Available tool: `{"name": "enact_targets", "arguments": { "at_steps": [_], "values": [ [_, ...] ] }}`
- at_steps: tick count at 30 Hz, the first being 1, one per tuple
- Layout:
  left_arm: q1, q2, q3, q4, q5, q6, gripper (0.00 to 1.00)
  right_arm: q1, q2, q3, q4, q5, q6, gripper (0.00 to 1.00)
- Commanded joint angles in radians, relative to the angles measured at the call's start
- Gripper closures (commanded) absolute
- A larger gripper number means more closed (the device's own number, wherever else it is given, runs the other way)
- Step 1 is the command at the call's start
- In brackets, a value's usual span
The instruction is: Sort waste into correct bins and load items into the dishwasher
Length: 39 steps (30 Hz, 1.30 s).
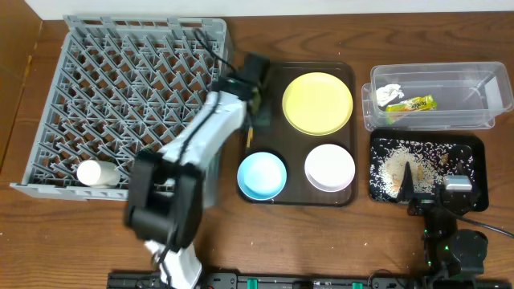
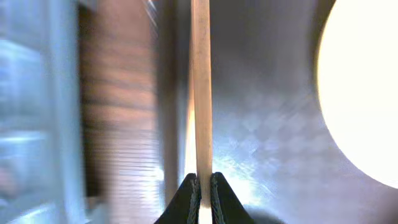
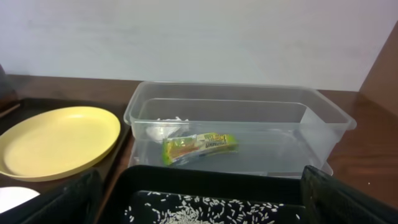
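The left pincer (image 2: pixel 203 190) is clamped on the wooden chopsticks (image 2: pixel 201 93) over the 9 o'clock edge of the dark brown serving tray (image 1: pixel 293 143), between the grey dish rack (image 1: pixel 136 80) and the yellow plate (image 1: pixel 317 103). The right pincer (image 3: pixel 202 199) gapes wide at the 6 o'clock edge of the black tray (image 1: pixel 474 152), which holds rice scraps (image 1: pixel 401 164). The clear tub (image 1: pixel 462 96), at the desk's (image 1: pixel 24 233) 2 o'clock, holds the snack wrapper (image 3: pixel 200 148) and the tissue (image 1: pixel 389 93).
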Motion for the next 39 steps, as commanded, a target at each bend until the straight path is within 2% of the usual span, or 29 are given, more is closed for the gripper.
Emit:
{"name": "enact_targets", "arguments": {
  "at_steps": [1, 6, 13, 20, 23, 25, 26, 27, 32, 36, 39],
  "values": [
    [0.058, -0.17, 0.057, -0.032, -0.013, 0.043, 0.92, -0.014, -0.004, -0.004, 0.0, -0.001, 0.01, 0.01],
    [0.155, -0.262, 0.057, -0.092, -0.014, 0.112, 0.92, -0.014, -0.004, -0.004, 0.0, -0.001, 0.011, 0.01],
    [0.245, -0.22, -0.006, -0.129, -0.013, 0.293, 0.92, -0.014, -0.004, -0.004, 0.0, -0.001, 0.011, 0.01],
    [0.257, -0.172, -0.014, -0.147, -0.013, 0.381, 0.92, -0.014, -0.004, -0.004, 0.0, -0.001, 0.011, 0.01],
    [0.258, -0.153, -0.015, -0.147, -0.017, 0.381, 0.91, -0.014, -0.004, -0.004, 0.0, -0.001, 0.011, 0.01],
    [0.258, -0.138, -0.015, -0.149, -0.016, 0.38, 0.83, -0.014, -0.004, -0.004, 0.0, -0.001, 0.01, 0.01],
    [0.258, -0.135, -0.015, -0.15, -0.016, 0.38, 0.66, -0.014, -0.004, -0.004, 0.0, -0.001, 0.01, 0.01],
    [0.258, -0.133, -0.014, -0.15, -0.016, 0.38, 0.61, -0.014, -0.004, -0.004, 0.0, -0.001, 0.01, 0.01],
    [0.254, -0.168, 0.024, -0.202, 0.005, 0.29, 0.59, -0.014, -0.004, -0.004, 0.0, -0.001, 0.01, 0.01],
    [0.218, -0.231, 0.043, -0.201, 0.194, 0.232, 0.59, -0.014, -0.004, -0.004, 0.0, -0.001, 0.01, 0.01],
    [0.166, -0.238, 0.043, -0.181, 0.208, 0.223, 0.59, -0.014, -0.004, -0.004, 0.0, -0.001, 0.01, 0.01]
  ]
}}
